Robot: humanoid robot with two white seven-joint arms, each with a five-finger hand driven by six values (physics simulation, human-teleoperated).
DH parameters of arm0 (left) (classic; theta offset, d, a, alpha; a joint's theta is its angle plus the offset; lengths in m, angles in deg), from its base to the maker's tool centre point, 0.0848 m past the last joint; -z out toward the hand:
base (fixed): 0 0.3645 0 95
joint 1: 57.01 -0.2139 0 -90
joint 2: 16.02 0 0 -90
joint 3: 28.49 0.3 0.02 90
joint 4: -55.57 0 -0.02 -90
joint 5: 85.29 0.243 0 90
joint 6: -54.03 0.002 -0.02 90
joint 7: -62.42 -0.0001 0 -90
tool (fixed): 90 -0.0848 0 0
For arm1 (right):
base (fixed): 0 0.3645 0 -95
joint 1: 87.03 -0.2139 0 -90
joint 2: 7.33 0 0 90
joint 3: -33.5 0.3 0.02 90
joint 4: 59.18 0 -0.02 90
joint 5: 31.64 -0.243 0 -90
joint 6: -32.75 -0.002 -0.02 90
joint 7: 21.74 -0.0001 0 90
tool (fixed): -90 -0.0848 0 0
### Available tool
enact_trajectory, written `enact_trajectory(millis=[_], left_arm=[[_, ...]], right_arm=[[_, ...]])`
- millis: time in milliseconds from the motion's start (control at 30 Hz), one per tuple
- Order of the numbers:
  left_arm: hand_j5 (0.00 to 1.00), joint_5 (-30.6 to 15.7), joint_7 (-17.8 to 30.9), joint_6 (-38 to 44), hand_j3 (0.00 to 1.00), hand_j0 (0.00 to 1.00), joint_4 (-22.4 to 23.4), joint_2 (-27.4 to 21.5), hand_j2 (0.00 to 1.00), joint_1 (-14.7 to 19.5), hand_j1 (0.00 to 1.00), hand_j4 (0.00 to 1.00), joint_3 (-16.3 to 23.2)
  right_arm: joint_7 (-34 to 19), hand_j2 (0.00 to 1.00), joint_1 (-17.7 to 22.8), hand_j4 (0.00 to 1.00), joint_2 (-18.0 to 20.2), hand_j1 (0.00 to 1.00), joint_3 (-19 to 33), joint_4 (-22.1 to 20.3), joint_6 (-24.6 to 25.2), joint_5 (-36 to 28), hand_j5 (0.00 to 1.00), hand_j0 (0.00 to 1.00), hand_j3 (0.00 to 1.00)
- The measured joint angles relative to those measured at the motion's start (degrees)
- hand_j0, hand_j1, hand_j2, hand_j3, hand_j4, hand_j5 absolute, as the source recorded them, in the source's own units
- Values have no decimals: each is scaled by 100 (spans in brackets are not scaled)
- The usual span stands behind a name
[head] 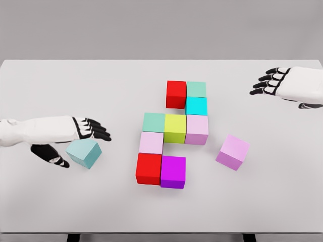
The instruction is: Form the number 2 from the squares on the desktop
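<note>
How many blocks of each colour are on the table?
Red: 2
Mint green: 2
Bright cyan: 1
Yellow-green: 1
Pale pink: 2
Magenta: 1
Pink-violet, loose: 1
Light teal, loose: 1
Total: 11

White desktop (60, 85), grey wall (161, 27) behind.

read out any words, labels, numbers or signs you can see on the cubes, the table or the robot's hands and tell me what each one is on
There are none: no print shows anywhere.
The cubes, like the red cube and the light blue cube, have plain faces.
The table, left hand and right hand carry no markings.
</note>
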Motion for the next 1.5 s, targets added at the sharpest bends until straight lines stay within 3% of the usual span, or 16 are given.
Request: enact_trajectory(millis=[433,600,800,1500], left_arm=[[100,32,0,0,100,100,300,65,100,0,100,100,74],[100,32,0,1,100,100,517,198,100,26,100,100,74],[100,42,0,56,100,100,876,334,100,0,100,100,78],[100,314,0,102,100,100,1033,555,100,-26,100,100,106]], right_arm=[[0,100,-9,100,63,100,-251,6,0,-53,100,100,100],[0,100,-9,100,66,100,-592,23,1,-159,100,100,100],[0,100,9,100,-67,100,-1015,28,0,-152,100,100,100],[12,100,0,100,-564,100,-1540,40,23,136,100,100,100]])
